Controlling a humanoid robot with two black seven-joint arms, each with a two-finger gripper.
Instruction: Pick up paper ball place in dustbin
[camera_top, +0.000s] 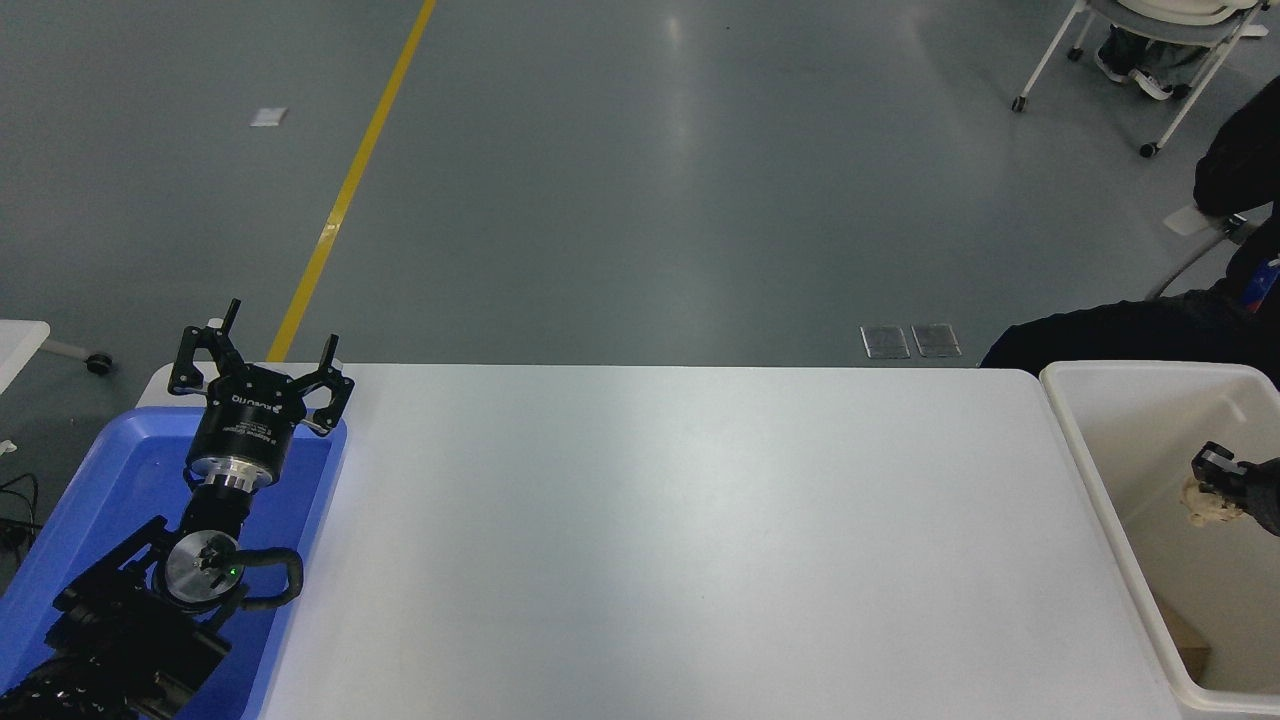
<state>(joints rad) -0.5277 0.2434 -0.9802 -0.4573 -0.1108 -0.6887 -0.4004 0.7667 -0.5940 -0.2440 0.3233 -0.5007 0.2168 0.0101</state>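
i see the white table (680, 530) filling most of my view, with the off-white dustbin (1085, 460) standing at its right end, deep and thick-rimmed. at the left end sits a shallow blue tray (90, 500), and my left arm is parked over it, its left gripper (262, 355) with fingers spread apart and nothing between them, up by the tray's far corner. a person in dark clothing (1120, 330) is at the far right, just behind the dustbin. my right gripper (1225, 478) comes in from the right edge, down inside the dustbin's opening, clenched on the paper ball (1208, 502); the beige wad hangs at the fingertips, within the dustbin walls and below the rim line.
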